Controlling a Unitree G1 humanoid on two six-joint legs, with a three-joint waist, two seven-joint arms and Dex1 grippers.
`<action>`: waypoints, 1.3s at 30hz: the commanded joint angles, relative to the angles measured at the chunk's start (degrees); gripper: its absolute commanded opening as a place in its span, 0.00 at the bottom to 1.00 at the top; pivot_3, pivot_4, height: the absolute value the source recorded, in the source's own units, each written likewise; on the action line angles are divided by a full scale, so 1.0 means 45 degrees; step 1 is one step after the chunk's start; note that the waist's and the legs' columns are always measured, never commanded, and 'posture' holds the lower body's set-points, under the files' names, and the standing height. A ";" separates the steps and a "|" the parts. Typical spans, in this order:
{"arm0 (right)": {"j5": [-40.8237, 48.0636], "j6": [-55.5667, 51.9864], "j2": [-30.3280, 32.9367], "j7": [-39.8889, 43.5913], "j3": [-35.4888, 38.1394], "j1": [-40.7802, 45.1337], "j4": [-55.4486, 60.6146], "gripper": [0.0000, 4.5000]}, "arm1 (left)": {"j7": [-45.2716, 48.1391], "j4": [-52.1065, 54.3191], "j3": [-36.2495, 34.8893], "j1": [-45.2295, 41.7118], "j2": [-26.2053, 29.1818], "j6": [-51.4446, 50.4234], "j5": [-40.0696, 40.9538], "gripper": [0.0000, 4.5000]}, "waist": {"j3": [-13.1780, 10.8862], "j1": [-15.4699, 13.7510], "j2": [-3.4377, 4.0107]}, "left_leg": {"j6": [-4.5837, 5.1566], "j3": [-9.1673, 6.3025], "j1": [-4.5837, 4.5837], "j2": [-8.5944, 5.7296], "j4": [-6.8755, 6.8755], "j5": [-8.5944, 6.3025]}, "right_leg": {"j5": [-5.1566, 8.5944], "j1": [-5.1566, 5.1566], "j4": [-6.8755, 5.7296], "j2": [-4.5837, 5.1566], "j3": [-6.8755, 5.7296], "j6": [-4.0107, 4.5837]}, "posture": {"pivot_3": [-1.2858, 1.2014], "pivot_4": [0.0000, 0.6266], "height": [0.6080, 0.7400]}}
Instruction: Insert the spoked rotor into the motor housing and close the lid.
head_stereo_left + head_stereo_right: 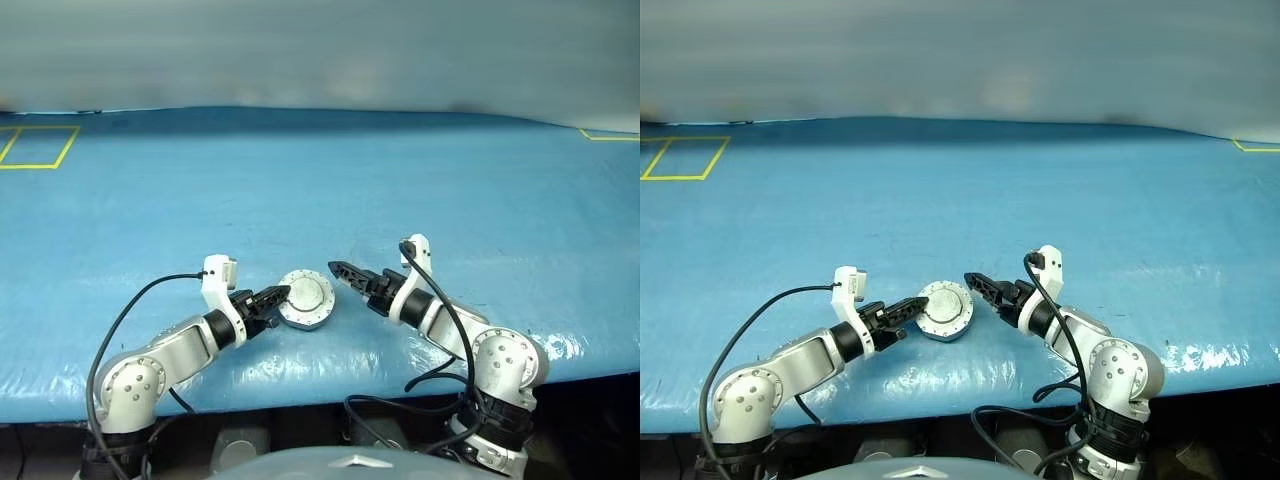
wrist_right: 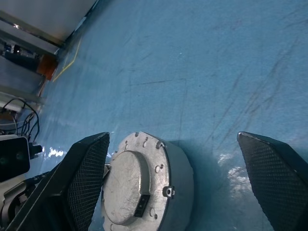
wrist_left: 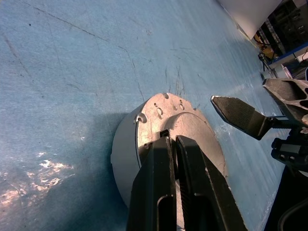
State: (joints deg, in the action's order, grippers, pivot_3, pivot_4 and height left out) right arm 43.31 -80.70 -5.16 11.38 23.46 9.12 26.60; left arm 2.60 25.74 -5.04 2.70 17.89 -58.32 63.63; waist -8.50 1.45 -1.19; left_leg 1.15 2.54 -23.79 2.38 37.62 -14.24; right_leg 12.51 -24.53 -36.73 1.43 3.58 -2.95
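Blue tarp-covered table (image 1: 330,180), yellow tape rectangle (image 1: 36,147) at far left corner

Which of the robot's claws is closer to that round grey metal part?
Left. The left gripper, shut, touches the closed motor housing; the right gripper, open, sits just beside it.

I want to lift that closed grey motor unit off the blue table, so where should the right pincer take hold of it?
Probably across the plain grey side wall of the motor housing, coming from its right, where the open right pincer already faces it. The lid lies flat on top with only a low raised centre, little to pinch. The left pincer, shut, sits at the opposite edge.
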 commanded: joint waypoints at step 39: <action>1.1051 0.2572 -0.0824 -0.5820 -0.3195 -0.2499 -0.4906 0.73 | -0.0076 0.0075 0.0151 0.0323 0.0153 -0.0415 -0.0137 0.04 | 0.0079 0.0290 0.0001 | 0.0012 -0.0019 0.0012 0.0048 -0.0017 -0.0006 | 0.0054 0.0017 0.0004 0.0004 0.0013 -0.0061 | 0.52 0.24 1.00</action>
State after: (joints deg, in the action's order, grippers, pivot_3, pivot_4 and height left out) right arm 90.79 -70.52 -4.60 -15.24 11.92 -1.97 4.39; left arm 2.57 25.89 -6.17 3.21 18.28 -58.39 63.61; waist -8.14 2.76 -1.19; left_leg 1.21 2.46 -23.74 2.60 37.54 -14.26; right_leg 12.75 -24.46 -36.71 1.45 3.64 -3.22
